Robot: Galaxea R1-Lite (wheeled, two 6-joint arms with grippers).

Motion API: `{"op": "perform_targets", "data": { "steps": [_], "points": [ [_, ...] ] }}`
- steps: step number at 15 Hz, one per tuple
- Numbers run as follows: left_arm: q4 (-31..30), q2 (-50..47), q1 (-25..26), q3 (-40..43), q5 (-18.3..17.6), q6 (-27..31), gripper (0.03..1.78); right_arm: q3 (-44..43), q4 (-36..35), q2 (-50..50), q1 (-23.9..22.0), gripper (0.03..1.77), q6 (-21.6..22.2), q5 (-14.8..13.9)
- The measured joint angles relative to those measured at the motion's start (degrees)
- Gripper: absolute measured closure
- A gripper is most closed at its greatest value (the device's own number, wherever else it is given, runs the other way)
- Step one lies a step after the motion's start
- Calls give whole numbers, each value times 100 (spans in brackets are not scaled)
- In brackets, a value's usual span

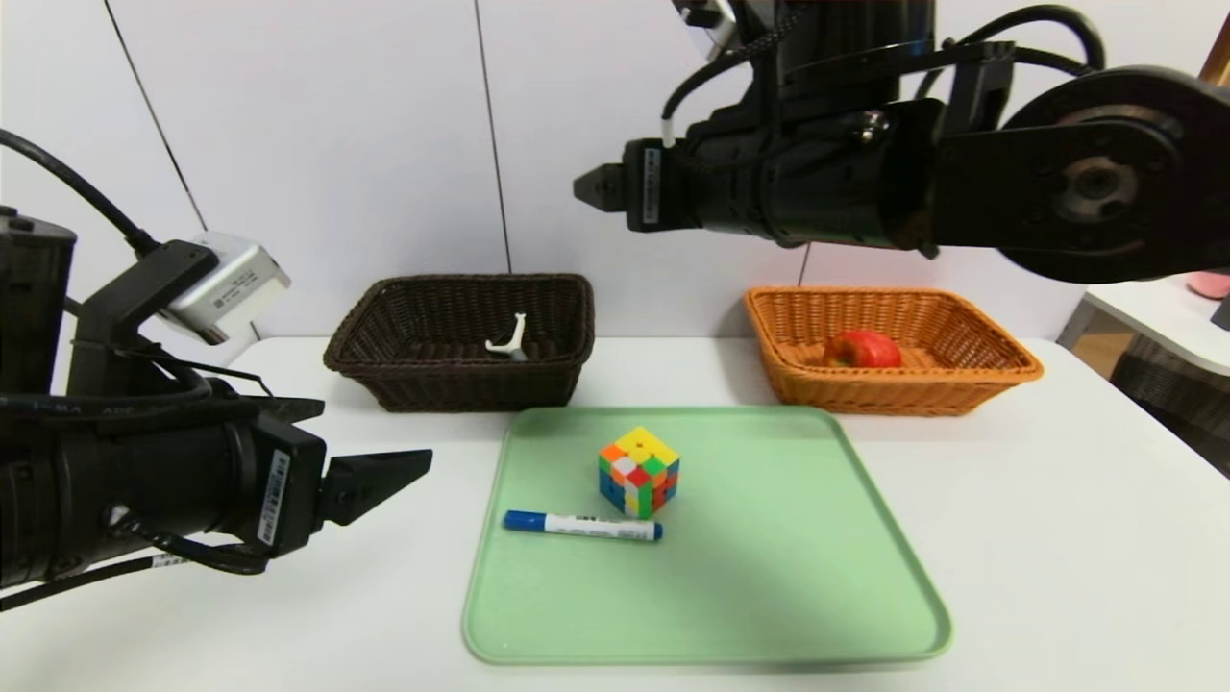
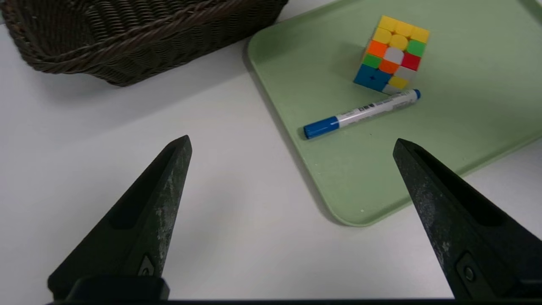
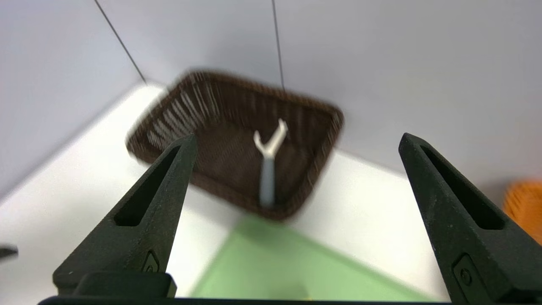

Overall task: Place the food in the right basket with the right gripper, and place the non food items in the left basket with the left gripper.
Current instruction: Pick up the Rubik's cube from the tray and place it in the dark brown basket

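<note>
Black left gripper (image 2: 292, 144) sits nearest you, well above the table (image 1: 1057, 538) just beside the tray (image 1: 769, 615), jaws spread wide and empty. On the tray lie the blue-capped pen (image 1: 582, 525) and, touching or nearly touching its far side, the scrambled cube (image 1: 639, 471), which rests on one face. Both are non-food, so your step in hand is likely a left-arm pick; the pen is closest, and its slim barrel calls for a low, square approach. Beyond, the dark basket (image 1: 461, 384) holds a white tool (image 1: 509, 341); the orange basket (image 1: 894, 389) holds the apple (image 1: 863, 350). Right gripper (image 3: 296, 144) hangs high, jaws spread, empty.
</note>
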Motion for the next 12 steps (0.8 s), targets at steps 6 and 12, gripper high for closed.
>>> {"op": "perform_targets", "data": {
  "steps": [6,12],
  "points": [
    [-605,573,-712,6,-768,477,12,1331,265,-1024,-586,12,22,-62],
    [-2397,1896,-835,-13,-1092,898,12,2439,238,-1918,-1189,11,21,-60]
  ]
}}
